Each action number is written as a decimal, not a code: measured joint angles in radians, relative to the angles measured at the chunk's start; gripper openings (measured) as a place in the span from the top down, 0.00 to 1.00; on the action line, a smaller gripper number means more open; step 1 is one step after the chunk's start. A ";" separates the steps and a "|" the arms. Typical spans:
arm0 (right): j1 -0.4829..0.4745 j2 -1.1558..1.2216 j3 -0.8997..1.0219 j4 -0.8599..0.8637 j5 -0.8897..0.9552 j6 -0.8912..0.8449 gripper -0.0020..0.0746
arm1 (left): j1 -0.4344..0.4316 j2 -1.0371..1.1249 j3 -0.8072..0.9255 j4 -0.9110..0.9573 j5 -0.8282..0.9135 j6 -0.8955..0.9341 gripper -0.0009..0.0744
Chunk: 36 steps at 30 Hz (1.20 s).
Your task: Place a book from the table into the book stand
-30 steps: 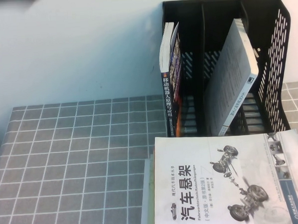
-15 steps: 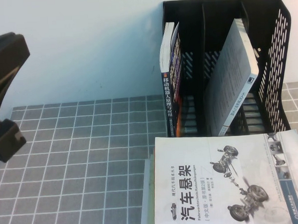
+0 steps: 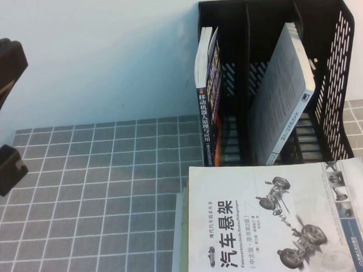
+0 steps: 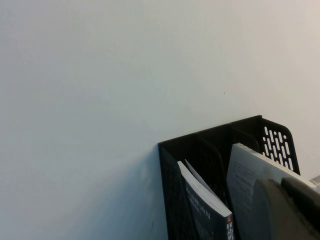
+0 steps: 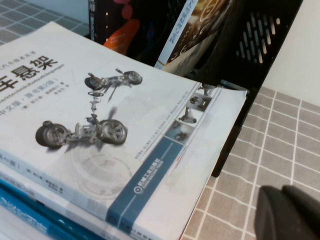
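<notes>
A black three-slot book stand [image 3: 332, 55] stands at the back right of the table. A dark book [image 3: 209, 104] stands in its left slot and a white book [image 3: 283, 100] leans in the middle slot. In front of it lies a stack of books with a white car-suspension book [image 3: 265, 223] on top. My left arm [image 3: 5, 166] is at the far left edge, well away from the books; my left gripper [image 4: 287, 210] is raised, shut and empty, facing the stand [image 4: 200, 145]. My right gripper [image 5: 290, 212] is shut and empty, low over the cloth beside the white book [image 5: 100, 100].
A grey checked cloth [image 3: 93, 195] covers the table, with open room on its left half. A pale wall [image 3: 104, 55] runs behind the table. Blue books [image 5: 30, 210] lie under the white one. The stand's perforated side wall [image 5: 250, 45] is close to the stack.
My left arm has come into view at the left edge of the high view and has since shifted slightly left. The books and the stand have not moved.
</notes>
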 joint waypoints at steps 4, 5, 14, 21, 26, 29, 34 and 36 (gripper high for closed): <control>0.000 0.000 0.000 0.000 0.002 0.000 0.98 | 0.000 0.000 0.000 0.000 0.000 0.000 0.99; 0.000 0.000 0.000 0.000 0.002 0.000 0.98 | 0.000 0.000 0.000 0.001 0.002 0.000 0.99; 0.000 0.000 0.000 0.007 0.002 0.000 0.98 | 0.027 -0.061 0.051 -0.087 0.310 0.100 0.99; 0.000 0.000 0.003 0.012 0.002 0.000 0.98 | 0.264 -0.182 0.193 -0.402 0.334 0.401 0.99; 0.000 0.000 0.008 0.015 0.004 0.000 0.98 | 0.461 -0.317 0.420 -0.513 0.005 0.523 0.99; 0.000 0.000 0.008 0.015 0.004 0.000 0.98 | 0.545 -0.417 0.568 -0.569 -0.055 0.503 0.99; 0.000 0.000 0.008 0.015 0.004 0.000 0.98 | 0.634 -0.615 0.790 -0.667 0.045 0.406 0.99; 0.000 0.000 0.008 0.016 0.004 0.000 0.98 | 0.642 -0.684 0.855 -0.694 0.070 0.403 0.99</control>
